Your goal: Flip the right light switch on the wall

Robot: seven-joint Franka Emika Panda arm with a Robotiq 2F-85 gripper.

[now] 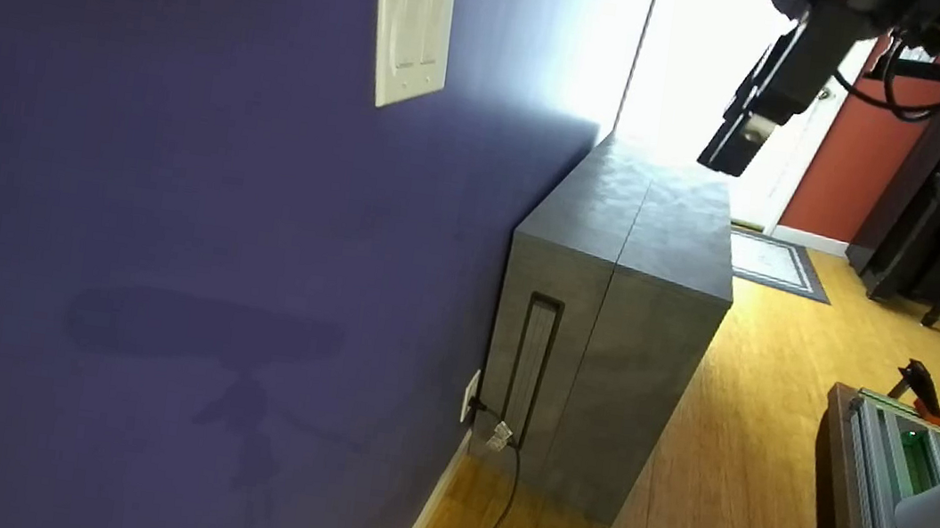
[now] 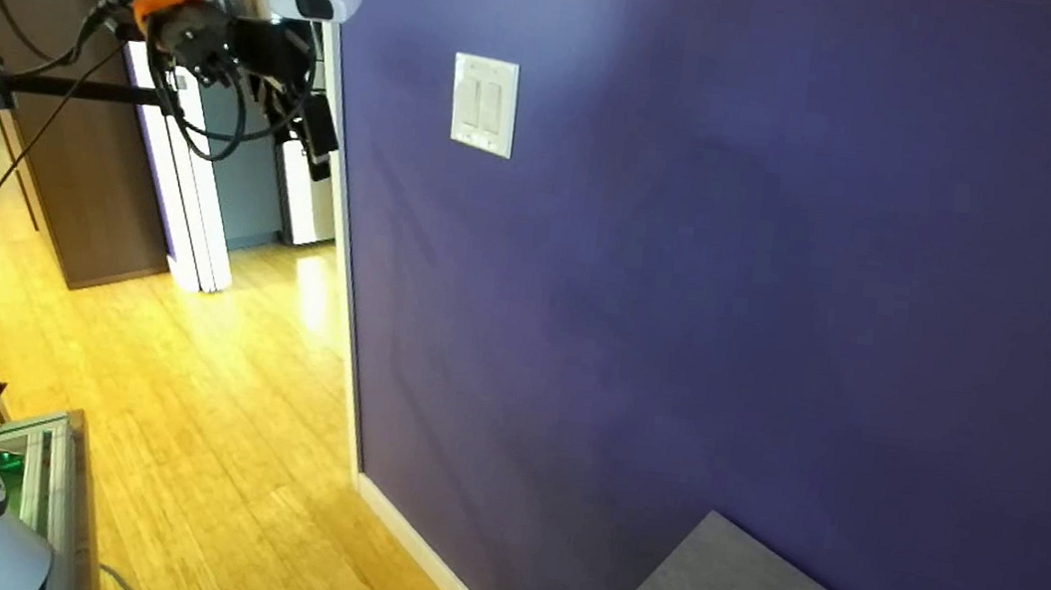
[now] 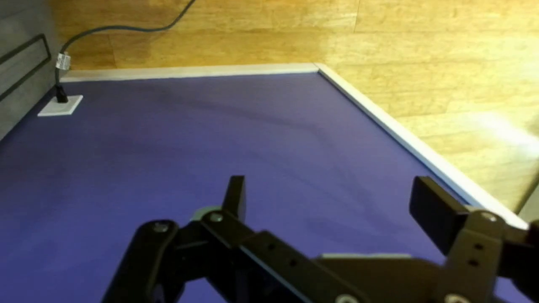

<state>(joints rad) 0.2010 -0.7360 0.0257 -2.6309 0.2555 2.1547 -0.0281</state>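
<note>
The purple wall (image 2: 734,311) is the largest surface. The claw (image 3: 328,202) hangs well apart from it, its fingers (image 3: 436,214) spread and grasping nothing. The white plate (image 1: 405,86) is high on the wall, and the right light switch (image 2: 490,106) is on its right half. I judge the approach is in hand; next, probably, fingers should come together, align with this switch and press.
</note>
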